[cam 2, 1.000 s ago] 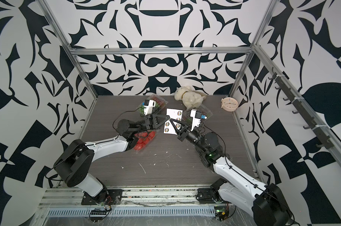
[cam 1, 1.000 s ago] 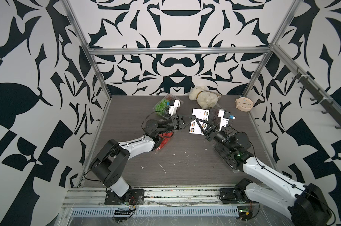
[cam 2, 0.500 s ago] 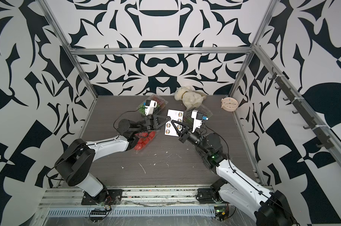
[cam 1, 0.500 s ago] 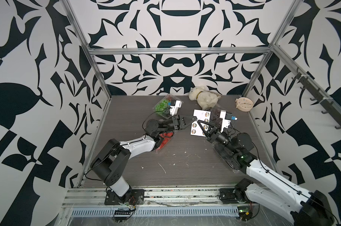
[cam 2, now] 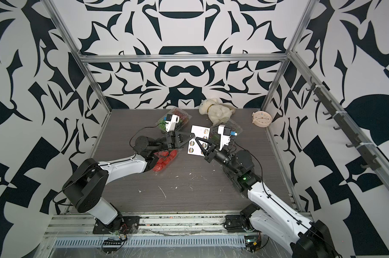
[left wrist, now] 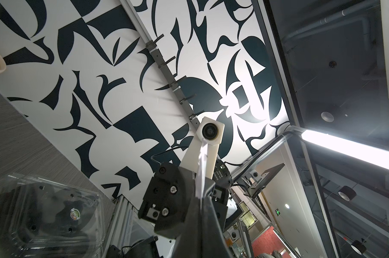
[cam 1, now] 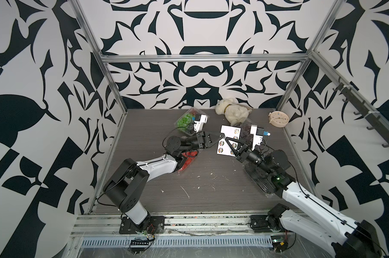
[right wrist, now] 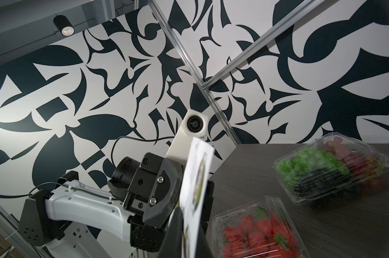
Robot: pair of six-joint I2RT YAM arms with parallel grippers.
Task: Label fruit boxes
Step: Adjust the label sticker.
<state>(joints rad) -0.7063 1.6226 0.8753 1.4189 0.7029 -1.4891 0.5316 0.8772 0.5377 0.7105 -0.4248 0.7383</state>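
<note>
The white sticker sheet hangs in the air between both grippers. My left gripper is shut on its edge, and the thin sheet rises from between the closed jaws. My right gripper is closed over the sheet, one finger on each face. The strawberry box lies under my left arm. One grape box sits behind it, a second behind the sheet. The avocado box lies under my right arm with a round label on its lid.
A cream plush toy lies at the back wall and a small round clock stands in the back right corner. White paper scraps litter the front of the dark table. Metal frame posts bound the sides.
My right arm's wrist has risen and swung slightly towards the back while its fingertips stay at the sheet. The left arm and the sheet have barely moved.
</note>
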